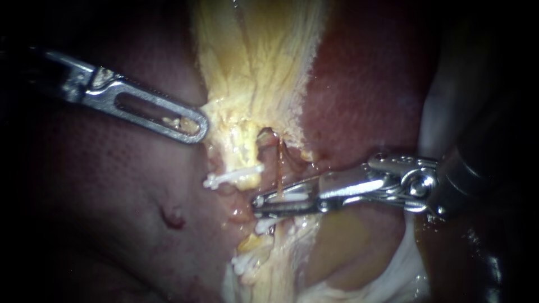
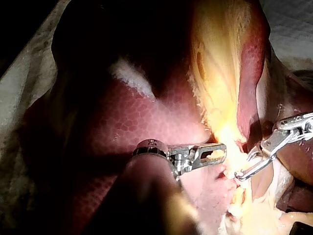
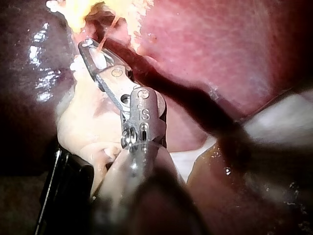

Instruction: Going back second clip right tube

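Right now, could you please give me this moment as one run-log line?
left instrument: at yellow tissue edge | right instrument: jaws open around right tube | white clip: between them

Surroundings: endoscope view black at edges, nothing of room resolved.
Left wrist view: whitish textured cloth lies past liver, dimly lit. Pale strip runs along liver's other side; cloth or bare surface, cannot tell.
Light: single bright yellow-white patch mid-scene, falling off fast to deep shadow across liver's far part.
Right wrist view: wet glints on dark liver; background beyond it not visible.
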`<state>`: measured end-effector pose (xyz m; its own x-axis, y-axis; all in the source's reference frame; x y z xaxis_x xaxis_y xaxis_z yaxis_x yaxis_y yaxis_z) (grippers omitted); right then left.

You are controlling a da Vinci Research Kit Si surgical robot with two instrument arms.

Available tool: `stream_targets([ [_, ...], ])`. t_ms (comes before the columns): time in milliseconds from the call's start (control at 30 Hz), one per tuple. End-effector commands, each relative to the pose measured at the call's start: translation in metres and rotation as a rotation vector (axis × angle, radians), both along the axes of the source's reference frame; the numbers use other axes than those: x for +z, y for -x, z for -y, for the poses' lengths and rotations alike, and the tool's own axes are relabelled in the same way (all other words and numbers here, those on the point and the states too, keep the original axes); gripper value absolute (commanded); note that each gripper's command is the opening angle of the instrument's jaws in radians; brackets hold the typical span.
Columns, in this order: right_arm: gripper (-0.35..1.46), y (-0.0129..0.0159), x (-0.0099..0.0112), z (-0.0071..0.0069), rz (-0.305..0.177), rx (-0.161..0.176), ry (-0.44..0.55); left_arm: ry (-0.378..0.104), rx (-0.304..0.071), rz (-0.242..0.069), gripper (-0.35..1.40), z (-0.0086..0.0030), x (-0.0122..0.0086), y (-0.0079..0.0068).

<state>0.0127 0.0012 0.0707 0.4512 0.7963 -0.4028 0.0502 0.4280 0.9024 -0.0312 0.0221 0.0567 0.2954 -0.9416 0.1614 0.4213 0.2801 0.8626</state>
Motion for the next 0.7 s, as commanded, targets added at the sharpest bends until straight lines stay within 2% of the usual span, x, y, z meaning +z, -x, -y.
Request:
stream_targets([
  [33,-0.35,0.0000,0.0001,0.0000,0.000,-0.002,0.001,0.000,0.000,0.000,-0.35,0.0000,0.0000,0.0000],
  [233,-0.35,0.0001,0.0003,0.0002,0.000,-0.015,-0.009,0.000,0.000,0.000,-0.35,0.0000,0.0000,0.0000],
  [267,-0.29,0.0001,0.0002,0.0003,-0.001,-0.012,-0.008,0.000,0.000,0.000,-0.35,0.0000,0.0000,0.0000],
  [300,-0.05,0.0001,0.0002,0.0003,-0.008,-0.006,0.010,0.000,0.000,0.000,-0.35,0.0000,0.0000,0.0000],
  [333,0.09,0.0000,0.0001,0.0004,-0.018,0.000,0.040,0.000,0.000,0.000,-0.35,0.0000,0.0000,0.0000],
  [433,0.36,-0.0003,-0.0001,0.0003,-0.045,0.013,0.133,0.000,0.000,0.000,-0.35,0.0000,0.0000,0.0000],
  [533,0.45,-0.0007,-0.0002,0.0002,-0.048,0.038,0.207,0.000,0.000,0.000,-0.35,0.0000,0.0001,0.0000],
  [700,0.49,-0.0008,0.0000,0.0001,-0.069,0.048,0.326,0.000,0.000,0.000,-0.35,0.0000,0.0001,0.0000],
])
